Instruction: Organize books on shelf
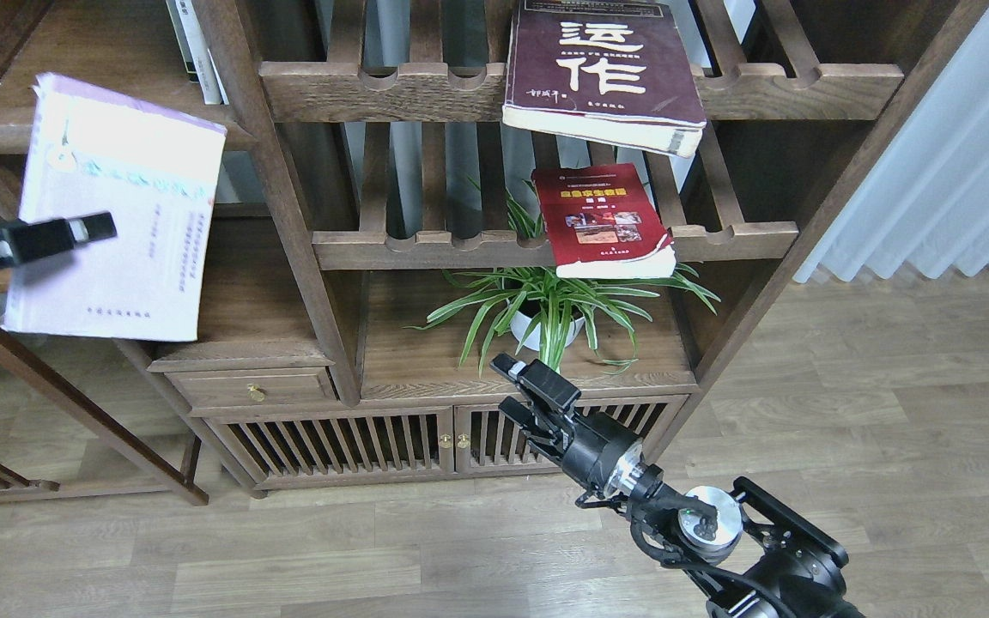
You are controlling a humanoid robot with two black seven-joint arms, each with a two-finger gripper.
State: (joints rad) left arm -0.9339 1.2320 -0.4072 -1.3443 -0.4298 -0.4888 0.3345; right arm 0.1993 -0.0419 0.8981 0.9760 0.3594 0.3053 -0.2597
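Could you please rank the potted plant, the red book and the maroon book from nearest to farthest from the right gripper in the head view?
From the right gripper:
1. Potted plant, just above it, on the lower board.
2. Red book, higher, on the middle slatted rack.
3. Maroon book, highest, on the top rack.

Grey-brown plank floor (889, 412) — pale pleated curtain (967, 172) at right

Solid dark-brown shelf (108, 133) top left: upright books (194, 47) at its right end. Upper slatted rack (391, 86) carries maroon book (602, 73); lower slatted rack (426, 249) carries red book (602, 221).
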